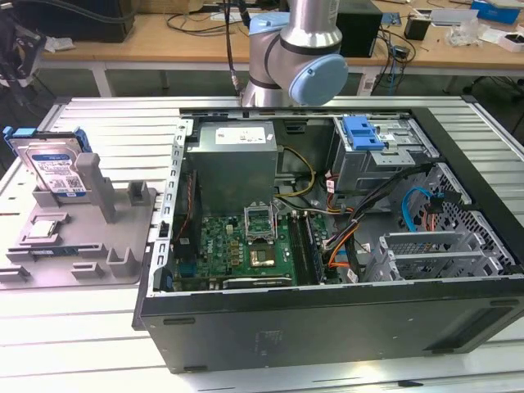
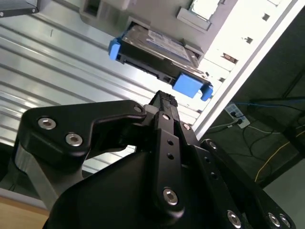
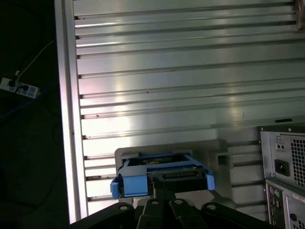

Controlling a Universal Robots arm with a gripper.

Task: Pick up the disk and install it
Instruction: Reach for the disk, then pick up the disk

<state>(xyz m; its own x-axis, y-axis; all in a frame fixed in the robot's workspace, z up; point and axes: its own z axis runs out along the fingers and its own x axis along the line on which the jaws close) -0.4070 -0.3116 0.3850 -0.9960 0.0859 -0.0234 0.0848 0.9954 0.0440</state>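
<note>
One disk upright in holder | ahead of pincer, apart | pincer pressed together

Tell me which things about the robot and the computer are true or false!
1. The disk stands in the grey holder. True.
2. The disk is inside the computer case. False: it is outside, to the exterior view's left of the case.
3. The case is closed. False: it is open, and the green board shows.
4. The disk's side rails are blue. True.
5. The tool is close to the disk in the second wrist view. True.
</note>
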